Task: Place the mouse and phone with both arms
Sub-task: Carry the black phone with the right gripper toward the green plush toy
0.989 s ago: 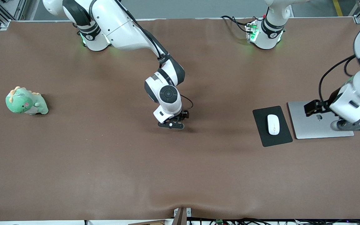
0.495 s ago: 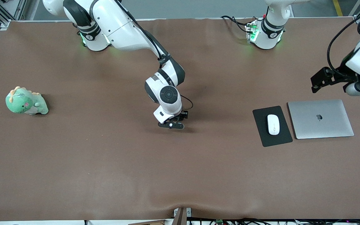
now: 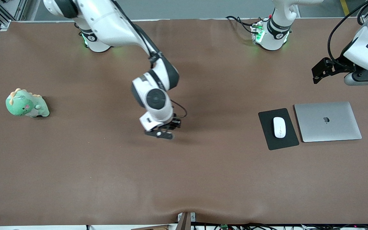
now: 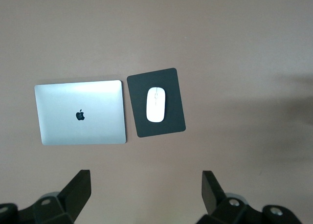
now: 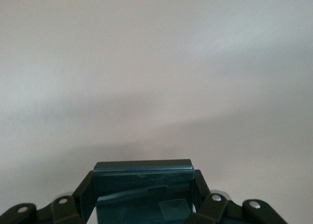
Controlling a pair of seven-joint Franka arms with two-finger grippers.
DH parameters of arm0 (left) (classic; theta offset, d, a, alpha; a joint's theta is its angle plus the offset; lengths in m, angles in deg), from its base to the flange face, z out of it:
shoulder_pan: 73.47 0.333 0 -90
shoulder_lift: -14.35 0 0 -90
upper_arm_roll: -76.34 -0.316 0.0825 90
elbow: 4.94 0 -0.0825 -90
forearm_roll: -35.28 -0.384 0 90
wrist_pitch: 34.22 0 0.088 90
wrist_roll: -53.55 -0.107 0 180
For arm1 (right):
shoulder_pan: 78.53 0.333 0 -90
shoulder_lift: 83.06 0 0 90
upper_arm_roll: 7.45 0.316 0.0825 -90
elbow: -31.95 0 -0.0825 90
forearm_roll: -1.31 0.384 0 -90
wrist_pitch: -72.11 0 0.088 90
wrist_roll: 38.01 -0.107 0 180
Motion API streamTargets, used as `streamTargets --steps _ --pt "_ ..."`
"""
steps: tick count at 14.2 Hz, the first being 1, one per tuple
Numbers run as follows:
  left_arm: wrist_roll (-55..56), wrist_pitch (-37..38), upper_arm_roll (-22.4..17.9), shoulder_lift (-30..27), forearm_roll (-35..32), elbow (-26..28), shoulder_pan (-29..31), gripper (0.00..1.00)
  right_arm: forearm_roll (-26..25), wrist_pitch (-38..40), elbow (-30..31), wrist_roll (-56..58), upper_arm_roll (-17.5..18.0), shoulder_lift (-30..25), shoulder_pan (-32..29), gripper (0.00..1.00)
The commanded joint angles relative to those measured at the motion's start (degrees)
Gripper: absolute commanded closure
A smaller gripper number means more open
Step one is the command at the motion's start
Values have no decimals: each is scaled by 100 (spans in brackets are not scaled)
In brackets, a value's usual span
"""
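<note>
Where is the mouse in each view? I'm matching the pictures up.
Front view: the mouse lies on the black pad, toward the left arm's end of the table.
Left wrist view: the mouse is on the pad.
Right wrist view: not in it.
Shared landmark: the silver laptop beside the pad.

Apple logo — on the laptop (image 4: 79, 112).

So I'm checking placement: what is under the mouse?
The mouse lies on a black pad beside the closed laptop. The pad's middle is covered by the mouse, so nothing there can be seen.
</note>
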Motion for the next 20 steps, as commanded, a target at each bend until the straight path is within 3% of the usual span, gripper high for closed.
streamTargets --steps 1,4,9,16,20 --pt "78 -71 -42 -116 130 115 -21 0 -3 382 699 1075 92 -1067 -979 100" --pt "78 -115 -51 -29 121 124 -4 0 -3 419 1324 2464 92 -1648 -2016 100" --pt "87 -168 -51 51 86 124 -13 0 -3 340 1606 4601 92 -1606 -3731 100" --pt "8 -230 -42 60 104 115 -13 0 -538 -1180 2950 4894 75 -1527 -4313 100" --pt "8 -274 -51 60 112 115 -4 0 -556 -1960 3678 5052 83 -1412 -4454 100"
